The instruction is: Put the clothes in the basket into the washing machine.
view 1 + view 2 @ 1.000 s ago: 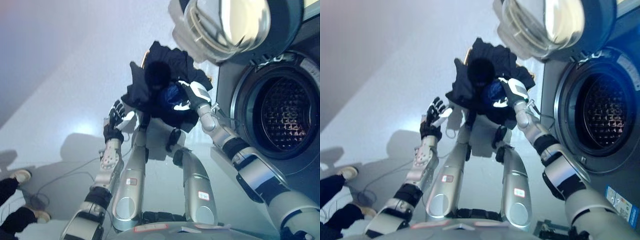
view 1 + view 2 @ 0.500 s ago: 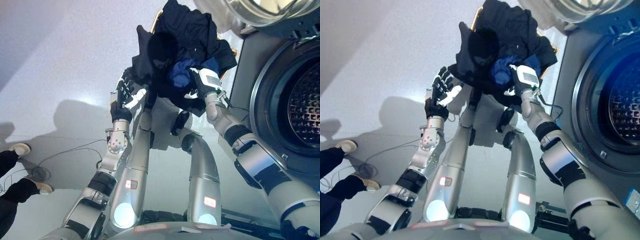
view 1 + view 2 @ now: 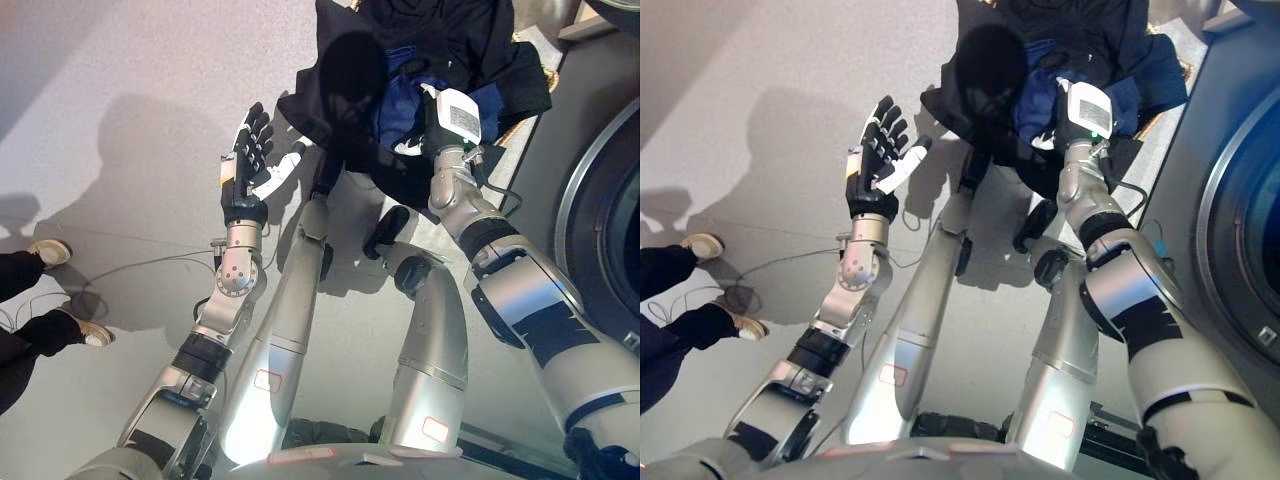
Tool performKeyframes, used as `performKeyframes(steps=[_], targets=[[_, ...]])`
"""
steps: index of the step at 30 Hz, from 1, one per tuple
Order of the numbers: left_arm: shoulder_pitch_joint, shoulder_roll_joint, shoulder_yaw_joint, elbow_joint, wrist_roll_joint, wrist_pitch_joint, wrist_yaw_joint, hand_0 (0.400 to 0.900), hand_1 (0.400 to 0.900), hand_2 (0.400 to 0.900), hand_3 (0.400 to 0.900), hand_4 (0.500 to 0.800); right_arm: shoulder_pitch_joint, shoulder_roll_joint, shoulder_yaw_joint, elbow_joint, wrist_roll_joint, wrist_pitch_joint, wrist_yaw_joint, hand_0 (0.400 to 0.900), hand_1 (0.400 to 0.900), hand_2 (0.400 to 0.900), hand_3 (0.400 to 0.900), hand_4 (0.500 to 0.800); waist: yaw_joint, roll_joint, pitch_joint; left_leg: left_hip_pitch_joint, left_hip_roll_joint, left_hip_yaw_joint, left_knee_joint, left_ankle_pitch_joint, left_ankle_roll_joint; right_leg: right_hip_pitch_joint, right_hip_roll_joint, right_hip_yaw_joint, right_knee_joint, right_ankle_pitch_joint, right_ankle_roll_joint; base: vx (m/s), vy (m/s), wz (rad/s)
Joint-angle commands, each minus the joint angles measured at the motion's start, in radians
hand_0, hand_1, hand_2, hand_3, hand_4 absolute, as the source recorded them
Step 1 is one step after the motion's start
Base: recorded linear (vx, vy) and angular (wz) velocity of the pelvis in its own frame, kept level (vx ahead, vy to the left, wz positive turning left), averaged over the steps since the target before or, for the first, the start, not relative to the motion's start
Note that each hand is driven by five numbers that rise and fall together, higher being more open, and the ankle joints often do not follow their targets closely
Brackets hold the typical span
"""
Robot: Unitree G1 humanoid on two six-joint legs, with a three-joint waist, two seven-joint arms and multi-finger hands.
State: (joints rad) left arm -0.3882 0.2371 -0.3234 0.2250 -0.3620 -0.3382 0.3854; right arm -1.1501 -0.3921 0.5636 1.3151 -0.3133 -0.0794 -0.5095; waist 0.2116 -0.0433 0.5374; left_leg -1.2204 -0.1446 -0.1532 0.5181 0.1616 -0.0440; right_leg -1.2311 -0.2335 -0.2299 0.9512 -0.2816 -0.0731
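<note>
A heap of dark clothes [image 3: 440, 40] with a blue garment [image 3: 400, 95] fills the basket, of which only a bit of tan rim [image 3: 546, 76] shows at the heap's right. My right hand [image 3: 425, 125] reaches into the heap at the blue garment, and its fingers are hidden among the cloth. My left hand [image 3: 250, 165] is open with fingers spread, held above the floor to the left of the heap and apart from it. The washing machine's round opening [image 3: 612, 235] is at the right edge.
A person's dark trouser legs and light shoes [image 3: 45, 252] stand on the grey floor at the lower left. The washing machine's grey front [image 3: 1200, 150] runs along the right side, close to the basket.
The whole view has shifted, so the machine's door has left the picture. My left hand is no closer to the heap's left edge. My right hand stays in the clothes.
</note>
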Motion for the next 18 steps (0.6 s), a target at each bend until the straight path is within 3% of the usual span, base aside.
performKeyframes(steps=[1,5,6,7,8,18], targets=[[0.039,-0.036,-0.023,-0.112,0.028,-0.103,-0.001,0.9,0.9,0.9,0.9,0.8,0.026,-0.047,0.032,0.013,0.002,0.002,-0.02,0.9,0.9,0.9,0.9,0.8,0.008,0.099,-0.064,-0.044,-0.014,0.006,0.24,-0.297,0.053,-0.032,-0.014,0.087,-0.05,0.07,0.124,0.0,0.0,0.0],[0.047,-0.039,-0.024,-0.113,0.016,-0.107,-0.009,0.9,0.9,0.9,0.9,0.8,0.034,-0.04,0.043,0.028,-0.02,0.017,-0.006,0.9,0.9,0.9,0.9,0.8,0.012,0.103,-0.067,-0.059,-0.017,0.007,0.249,-0.298,0.055,-0.048,-0.02,0.09,-0.039,0.065,0.121,0.0,-0.006,0.03],[0.049,-0.04,-0.024,-0.111,0.014,-0.107,-0.009,0.9,0.9,0.9,0.9,0.8,0.032,-0.04,0.042,0.031,-0.02,0.019,-0.002,0.7,0.7,0.7,0.7,0.68,0.012,0.104,-0.068,-0.064,-0.018,0.006,0.251,-0.297,0.055,-0.052,-0.021,0.091,-0.038,0.066,0.121,0.0,-0.015,0.05],[0.05,-0.04,-0.026,-0.112,0.013,-0.106,-0.011,0.9,0.9,0.9,0.9,0.8,0.031,-0.038,0.041,0.035,-0.02,0.021,0.003,0.625,0.625,0.625,0.625,0.635,0.014,0.105,-0.07,-0.065,-0.021,0.005,0.249,-0.295,0.056,-0.056,-0.021,0.09,-0.037,0.067,0.121,0.0,-0.013,0.03],[0.053,-0.039,-0.027,-0.112,0.015,-0.105,-0.013,0.9,0.9,0.9,0.9,0.8,0.028,-0.039,0.039,0.039,-0.02,0.023,0.006,0.402,0.402,0.402,0.402,0.501,0.013,0.105,-0.071,-0.07,-0.023,0.003,0.251,-0.294,0.056,-0.061,-0.024,0.089,-0.035,0.066,0.121,0.0,0.0,0.0],[0.046,-0.035,-0.028,-0.114,0.016,-0.103,-0.014,0.9,0.9,0.9,0.9,0.8,0.026,-0.054,0.026,0.038,-0.011,0.023,0.003,0.4,0.4,0.4,0.4,0.5,0.01,0.11,-0.072,-0.086,-0.024,0.005,0.256,-0.29,0.057,-0.08,-0.025,0.097,-0.026,0.066,0.122,0.0,0.0,0.0]])
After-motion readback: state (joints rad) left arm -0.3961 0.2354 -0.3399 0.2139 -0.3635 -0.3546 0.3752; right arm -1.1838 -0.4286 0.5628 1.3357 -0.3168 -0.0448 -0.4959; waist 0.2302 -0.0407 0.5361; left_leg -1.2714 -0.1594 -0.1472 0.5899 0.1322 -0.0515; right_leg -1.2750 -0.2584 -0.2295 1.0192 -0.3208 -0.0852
